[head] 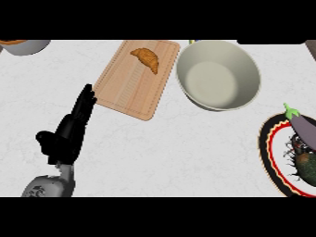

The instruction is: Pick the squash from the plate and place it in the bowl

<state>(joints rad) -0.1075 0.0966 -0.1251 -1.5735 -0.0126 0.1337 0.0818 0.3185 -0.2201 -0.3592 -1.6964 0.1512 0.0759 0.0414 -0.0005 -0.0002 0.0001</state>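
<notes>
A dark green squash lies on the lower part of a patterned plate with red and black rings at the right edge. A purple eggplant rests on the same plate, above the squash. The large pale bowl stands at the upper middle, nothing inside it. My left hand shows at the lower left, open, fingers straight and pointing up toward the cutting board, far from plate and bowl. My right hand is out of view.
A wooden cutting board lies left of the bowl, with a croissant on its upper part. A grey container sits at the top left corner. Bare white counter spans the middle.
</notes>
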